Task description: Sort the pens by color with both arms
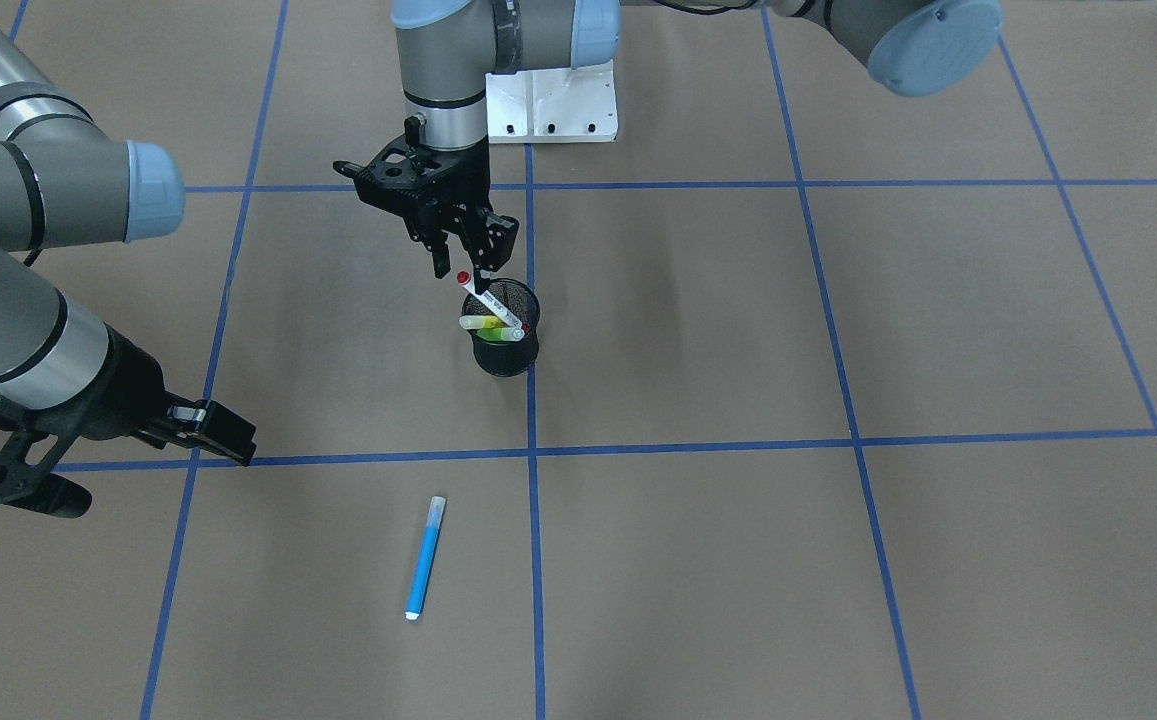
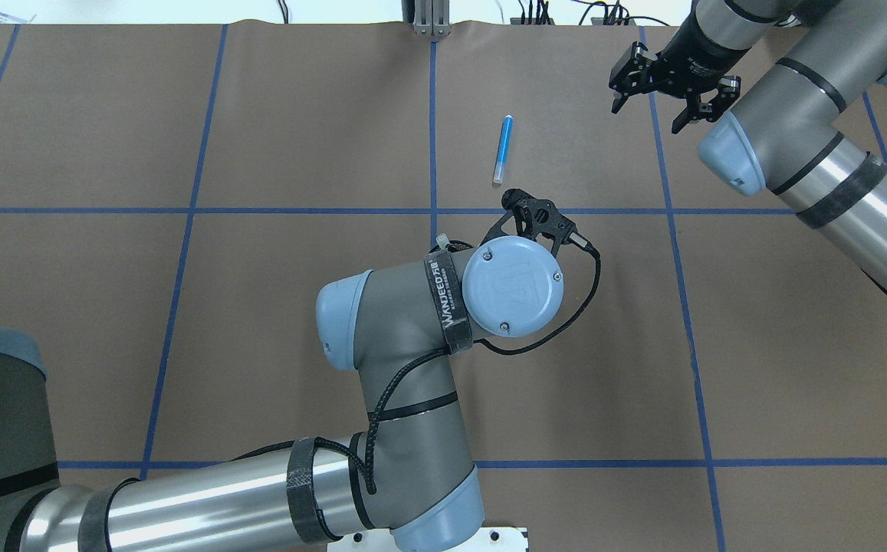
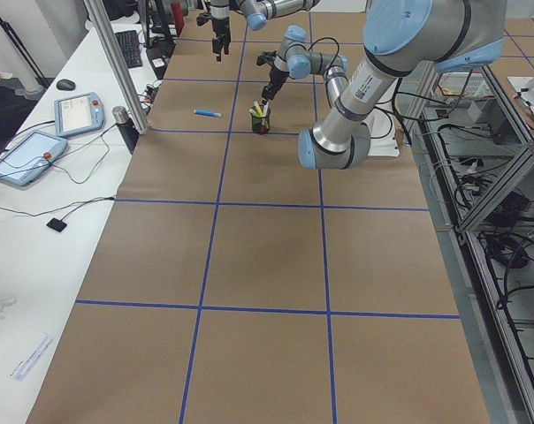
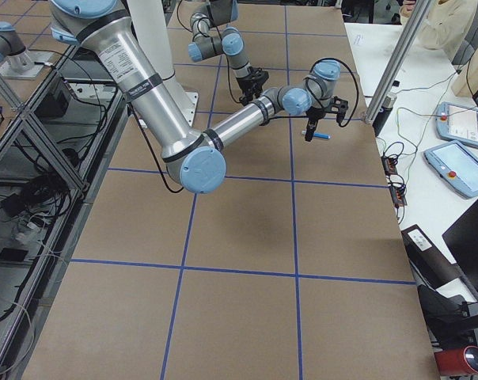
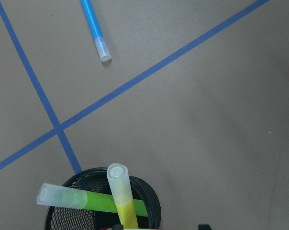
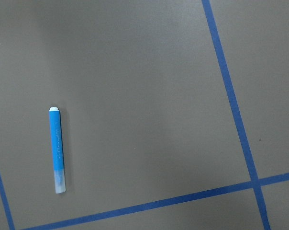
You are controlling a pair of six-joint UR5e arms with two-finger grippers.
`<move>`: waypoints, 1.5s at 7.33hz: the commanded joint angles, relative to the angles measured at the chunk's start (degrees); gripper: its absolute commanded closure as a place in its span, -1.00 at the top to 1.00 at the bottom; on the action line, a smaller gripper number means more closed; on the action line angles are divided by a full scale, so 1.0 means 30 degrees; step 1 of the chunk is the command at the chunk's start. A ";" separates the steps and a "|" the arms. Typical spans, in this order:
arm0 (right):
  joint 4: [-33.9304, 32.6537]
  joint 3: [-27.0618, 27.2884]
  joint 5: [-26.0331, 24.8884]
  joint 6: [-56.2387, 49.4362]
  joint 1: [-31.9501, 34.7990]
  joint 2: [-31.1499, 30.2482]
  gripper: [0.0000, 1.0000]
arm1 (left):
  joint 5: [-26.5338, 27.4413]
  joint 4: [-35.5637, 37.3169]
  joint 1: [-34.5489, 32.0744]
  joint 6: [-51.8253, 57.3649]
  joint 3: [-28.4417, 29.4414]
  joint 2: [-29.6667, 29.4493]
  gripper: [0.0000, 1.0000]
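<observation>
Front view: left gripper [image 1: 460, 274] jaws apart, straddling red-capped pen [image 1: 491, 303] leaning in black mesh cup [image 1: 508, 358]. Blue pen [image 1: 426, 558] lies alone, well apart from cup.
Overhead: right gripper [image 2: 648, 111] spread, empty.
Left wrist: lime green pen [image 5: 87, 200] and yellow pen [image 5: 123, 196] in cup.
Judgement: one out, three to sort.
</observation>
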 commanded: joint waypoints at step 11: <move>0.0071 -0.0002 0.0000 0.0000 -0.0088 -0.0030 0.90 | 0.0541 0.0689 -0.0061 -0.0028 -0.0059 -0.0022 -0.21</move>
